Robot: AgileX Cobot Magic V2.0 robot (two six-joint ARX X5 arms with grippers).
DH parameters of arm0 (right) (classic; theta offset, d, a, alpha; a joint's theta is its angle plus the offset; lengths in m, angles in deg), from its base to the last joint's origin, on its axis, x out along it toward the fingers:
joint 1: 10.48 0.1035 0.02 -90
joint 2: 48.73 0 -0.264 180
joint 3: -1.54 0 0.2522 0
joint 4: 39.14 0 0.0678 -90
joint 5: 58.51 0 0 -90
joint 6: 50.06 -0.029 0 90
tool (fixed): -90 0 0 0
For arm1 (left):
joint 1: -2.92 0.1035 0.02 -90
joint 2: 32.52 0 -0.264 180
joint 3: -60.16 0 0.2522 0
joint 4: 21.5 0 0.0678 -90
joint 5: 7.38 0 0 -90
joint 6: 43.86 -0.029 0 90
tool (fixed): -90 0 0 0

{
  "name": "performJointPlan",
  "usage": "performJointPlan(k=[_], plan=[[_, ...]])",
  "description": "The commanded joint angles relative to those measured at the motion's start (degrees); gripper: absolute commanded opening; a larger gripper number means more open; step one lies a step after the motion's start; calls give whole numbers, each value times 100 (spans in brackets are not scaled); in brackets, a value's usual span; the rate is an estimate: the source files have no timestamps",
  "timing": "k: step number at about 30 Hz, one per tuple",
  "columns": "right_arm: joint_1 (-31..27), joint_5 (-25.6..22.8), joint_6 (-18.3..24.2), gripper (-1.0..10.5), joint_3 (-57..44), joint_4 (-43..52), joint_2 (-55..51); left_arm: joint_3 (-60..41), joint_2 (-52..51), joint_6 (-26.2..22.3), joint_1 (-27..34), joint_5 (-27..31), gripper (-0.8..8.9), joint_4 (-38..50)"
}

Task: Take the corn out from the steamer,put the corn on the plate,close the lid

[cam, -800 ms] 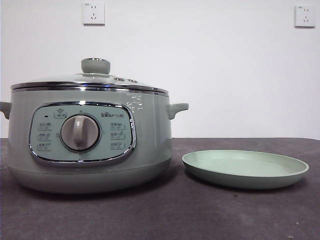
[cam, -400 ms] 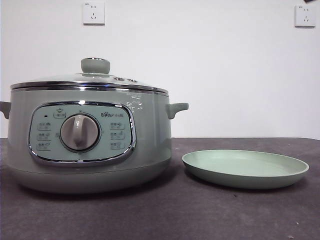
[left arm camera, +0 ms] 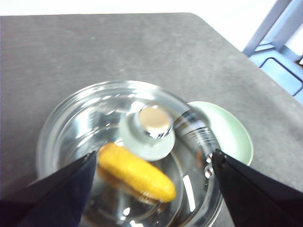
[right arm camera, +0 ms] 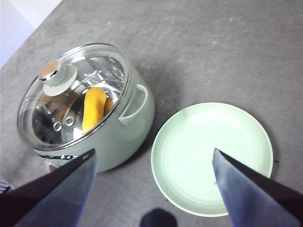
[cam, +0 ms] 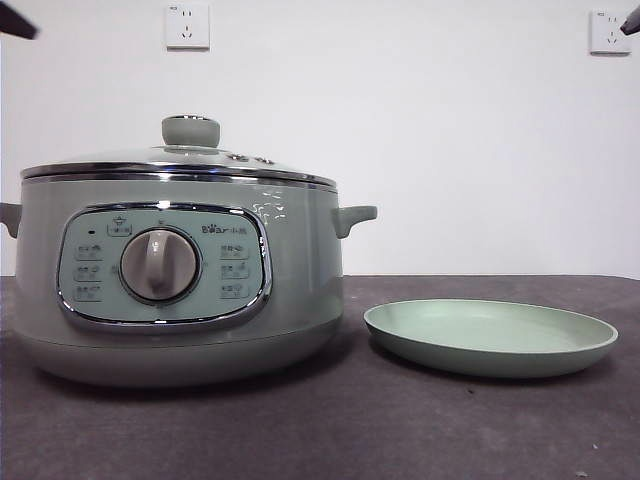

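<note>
The steamer (cam: 180, 270) stands on the left of the table with the glass lid (cam: 190, 160) shut on it. The corn (left arm camera: 137, 172) lies inside and shows through the glass; it also shows in the right wrist view (right arm camera: 93, 109). The plate (cam: 490, 335) sits empty to the steamer's right. My left gripper (left arm camera: 154, 153) is open, high up to the left of the lid's knob (left arm camera: 152, 120). My right gripper (right arm camera: 154, 151) is open, high above the plate's (right arm camera: 210, 158) near rim, beside the steamer (right arm camera: 118, 127).
A dark grey table (cam: 350, 430) carries both things. A black arm tip shows at the top left corner (cam: 15, 20) and another at the top right corner (cam: 630, 22) of the front view. Two wall sockets (cam: 187, 27) sit on the white wall behind.
Black arm tips have come into the front view's top corners. The steamer, lid and plate have not moved.
</note>
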Motion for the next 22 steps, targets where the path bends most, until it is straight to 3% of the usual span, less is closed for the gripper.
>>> performJointPlan(k=[1, 14, 22], plan=[[37, 7, -55, 410, 17, 35, 0, 332, 420, 63, -310, 229, 409, 101], [46, -2, -81, 410, 17, 33, 0, 1281, 2267, -295, -1495, 1792, 408, 122], [46, -20, -81, 409, 17, 33, 0, 1281, 2828, -341, -1681, 2068, 407, 96]])
